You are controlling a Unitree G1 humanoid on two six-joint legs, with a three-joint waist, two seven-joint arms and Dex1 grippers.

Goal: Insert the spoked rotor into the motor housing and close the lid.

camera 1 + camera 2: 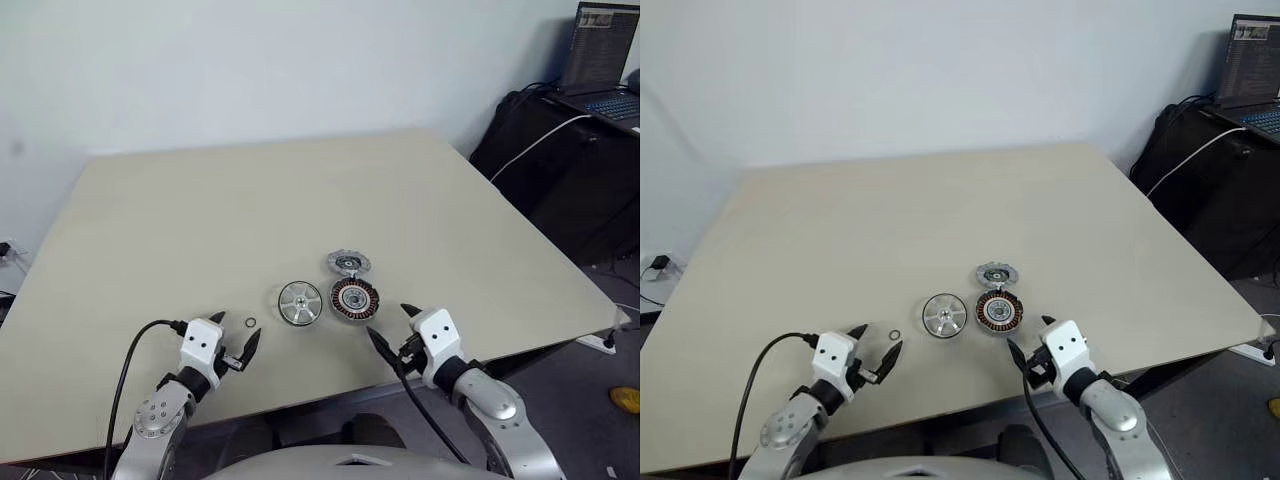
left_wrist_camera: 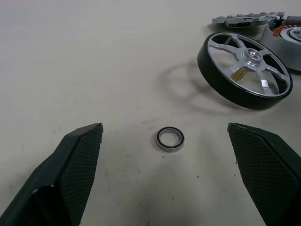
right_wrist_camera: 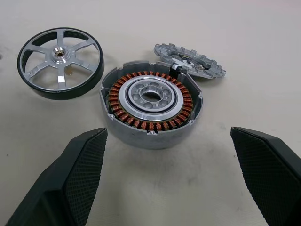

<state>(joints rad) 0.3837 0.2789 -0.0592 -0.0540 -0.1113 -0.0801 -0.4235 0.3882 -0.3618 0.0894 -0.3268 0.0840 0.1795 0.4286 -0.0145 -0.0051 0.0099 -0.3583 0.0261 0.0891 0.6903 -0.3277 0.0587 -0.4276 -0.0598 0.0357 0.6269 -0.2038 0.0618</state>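
The spoked rotor (image 1: 300, 302), a shiny silver wheel with a dark rim, lies flat near the table's front middle. To its right sits the motor housing (image 1: 354, 298), ringed with copper windings (image 3: 149, 123) around a silvery centre. The lid (image 1: 347, 264), a grey scalloped disc, lies just behind the housing, its edge resting against it. My left gripper (image 1: 233, 340) hovers open in front and left of the rotor, holding nothing. My right gripper (image 1: 388, 328) is open too, just in front and right of the housing.
A small black ring (image 1: 250, 322) lies on the beige table (image 1: 250, 200) between the left gripper and the rotor. Off the table's right side stands dark furniture with a laptop (image 1: 603, 60) and a white cable (image 1: 535, 140).
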